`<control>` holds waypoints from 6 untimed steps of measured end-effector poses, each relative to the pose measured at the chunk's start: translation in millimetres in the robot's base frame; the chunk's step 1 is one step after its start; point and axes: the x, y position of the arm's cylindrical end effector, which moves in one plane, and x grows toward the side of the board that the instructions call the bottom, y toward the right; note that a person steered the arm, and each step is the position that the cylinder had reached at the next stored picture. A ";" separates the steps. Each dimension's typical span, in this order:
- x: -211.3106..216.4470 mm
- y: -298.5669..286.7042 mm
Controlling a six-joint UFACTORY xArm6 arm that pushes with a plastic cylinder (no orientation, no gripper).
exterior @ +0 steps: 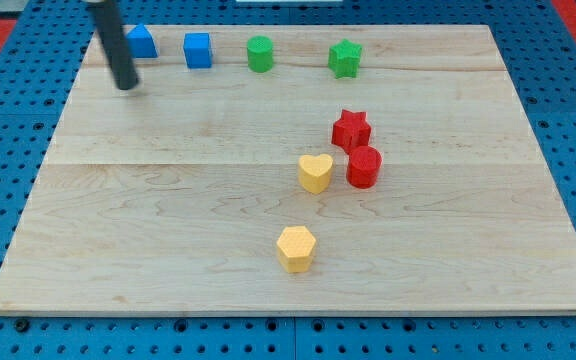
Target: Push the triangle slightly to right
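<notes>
A blue triangle block [142,41] lies near the board's top left, partly hidden behind my rod. My tip [128,86] rests on the wooden board [168,200] just below and slightly left of the triangle, apart from it. A blue cube [198,50] sits to the triangle's right.
A green cylinder [260,54] and a green star [345,59] lie along the view's top. A red star [351,130], a red cylinder [364,167] and a yellow heart [315,172] cluster right of centre. A yellow hexagon [296,248] lies lower down.
</notes>
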 end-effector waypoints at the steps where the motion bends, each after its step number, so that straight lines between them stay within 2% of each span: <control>1: -45.8 -31.6; 2: -108.3 -39.1; 3: -115.9 -28.7; 4: -115.5 21.8; 5: -113.2 39.1; 6: -115.4 -3.5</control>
